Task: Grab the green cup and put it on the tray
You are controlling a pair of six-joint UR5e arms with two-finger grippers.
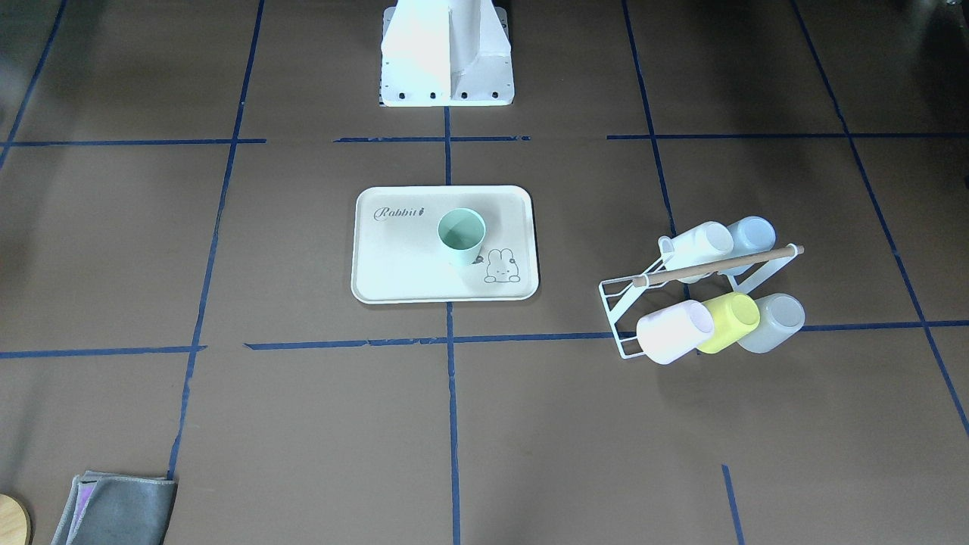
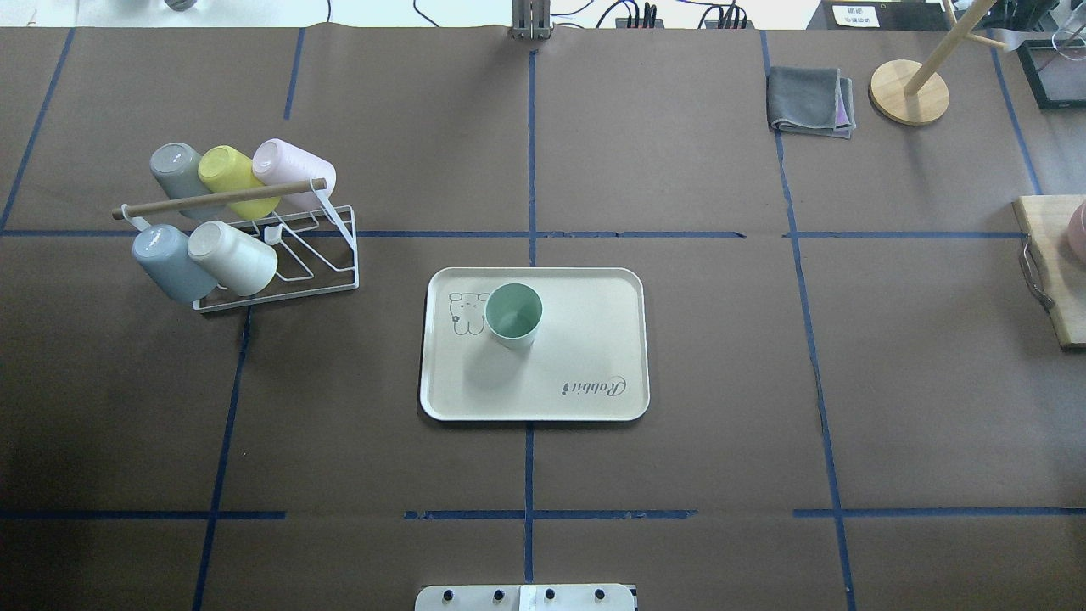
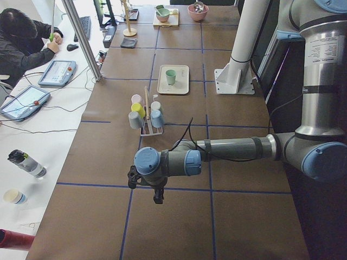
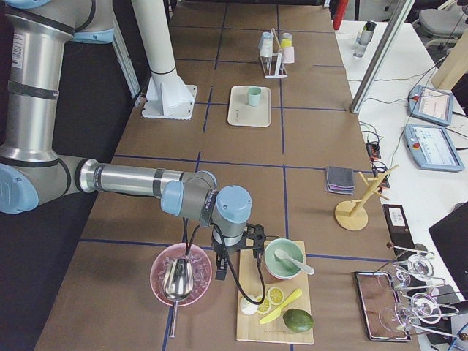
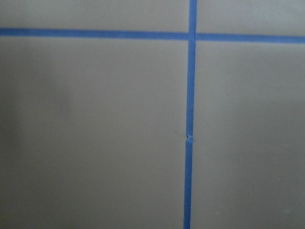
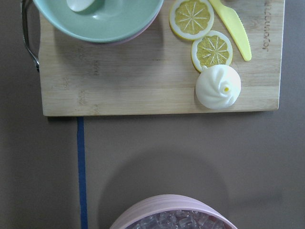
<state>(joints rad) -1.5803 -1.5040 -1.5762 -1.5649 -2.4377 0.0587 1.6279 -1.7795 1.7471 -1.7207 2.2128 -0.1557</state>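
Observation:
The green cup (image 1: 462, 235) stands upright on the tray (image 1: 401, 261), beside the bunny print, at the table's middle. It also shows in the overhead view (image 2: 513, 314) on the tray (image 2: 585, 339). My left gripper (image 3: 157, 196) shows only in the exterior left view, far from the tray, well above bare table. It is open. My right gripper (image 4: 252, 235) shows only in the exterior right view, far from the tray, over a cutting board; it is open. No fingers show in either wrist view.
A white wire rack (image 2: 327, 255) on my left holds several cups, among them a yellow-green one (image 2: 231, 174) and a pale blue one (image 2: 161, 259). A grey cloth (image 2: 810, 102) and a wooden stand (image 2: 909, 92) lie far right. A cutting board (image 6: 143, 81) and a pink ice bowl (image 6: 174, 214) lie under my right wrist.

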